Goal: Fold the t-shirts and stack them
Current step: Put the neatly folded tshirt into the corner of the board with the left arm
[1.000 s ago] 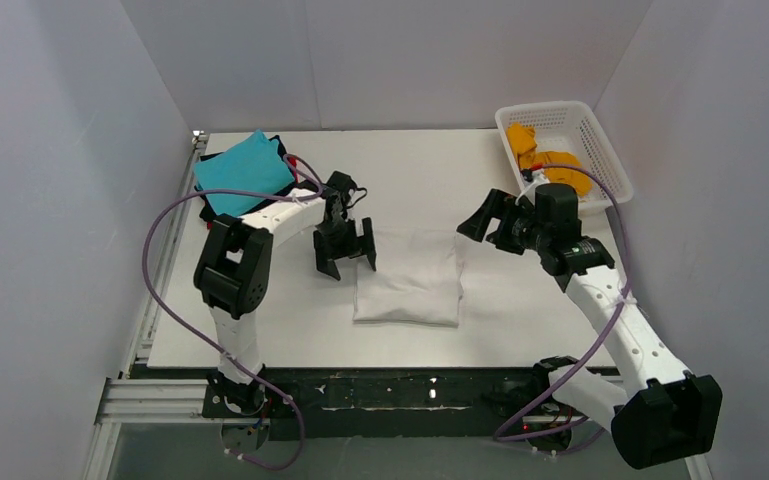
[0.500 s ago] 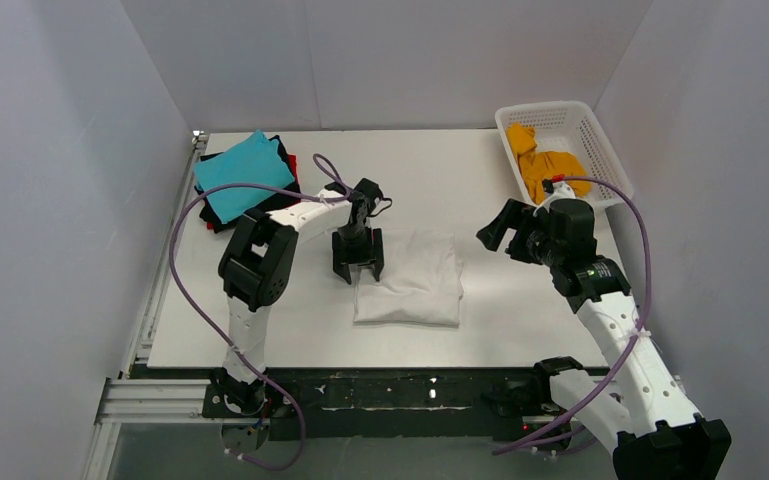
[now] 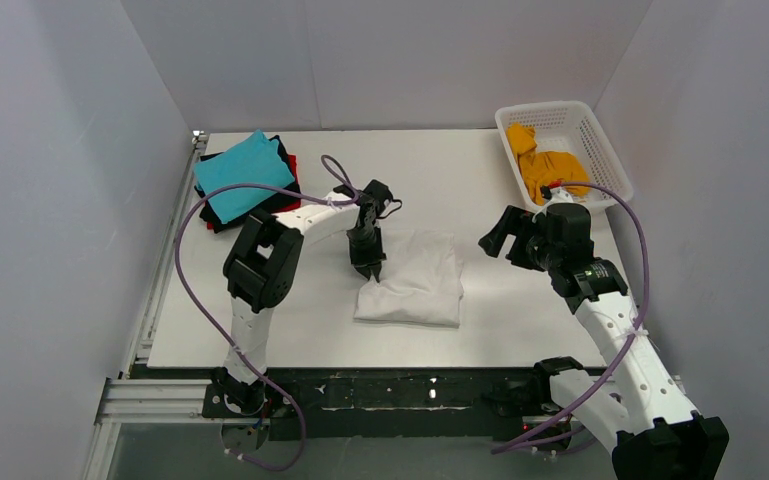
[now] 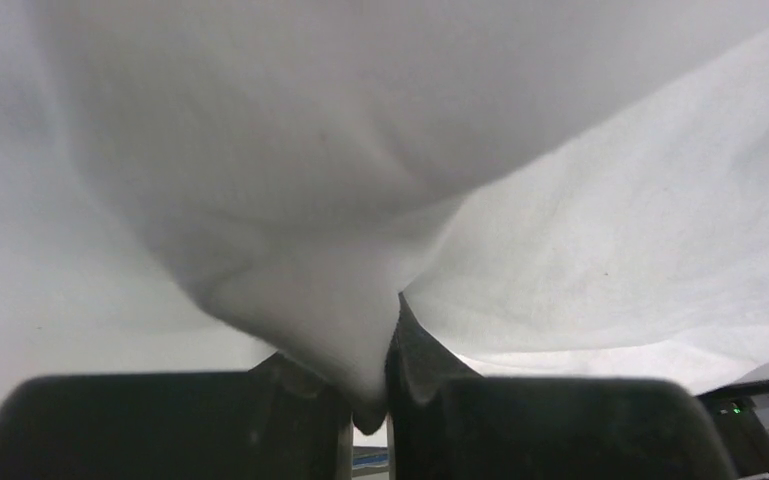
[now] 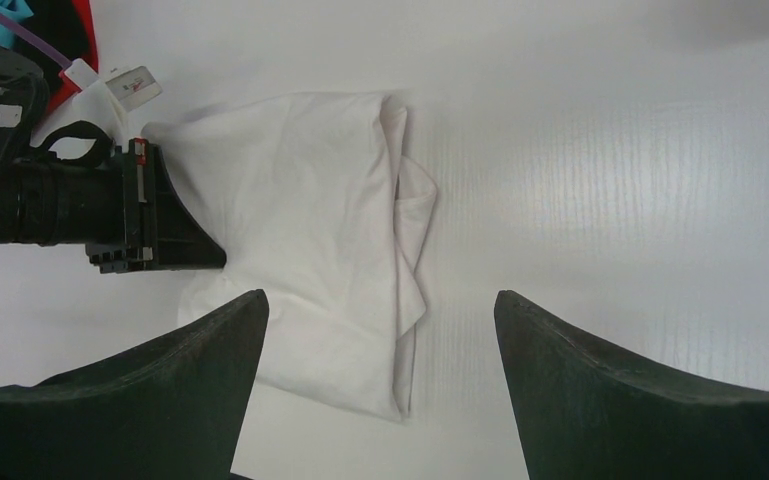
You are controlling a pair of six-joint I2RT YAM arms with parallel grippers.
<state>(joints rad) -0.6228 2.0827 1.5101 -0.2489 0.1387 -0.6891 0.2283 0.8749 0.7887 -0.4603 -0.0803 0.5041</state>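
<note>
A folded white t-shirt lies in the middle of the table. My left gripper is shut on its far left edge, and white cloth is pinched between the dark fingers. My right gripper hangs open to the right of the shirt, apart from it. The white t-shirt and my left gripper also show in the right wrist view. A stack of folded t-shirts sits at the far left, teal on top, over black and red ones. An orange t-shirt lies crumpled in the basket.
A white lattice basket stands at the far right corner. White walls close in three sides. A metal rail runs along the table's left edge. Purple cables loop off both arms.
My left gripper moved right onto the white t-shirt's left edge and closed on it. My right arm drew back to the right, still open.
</note>
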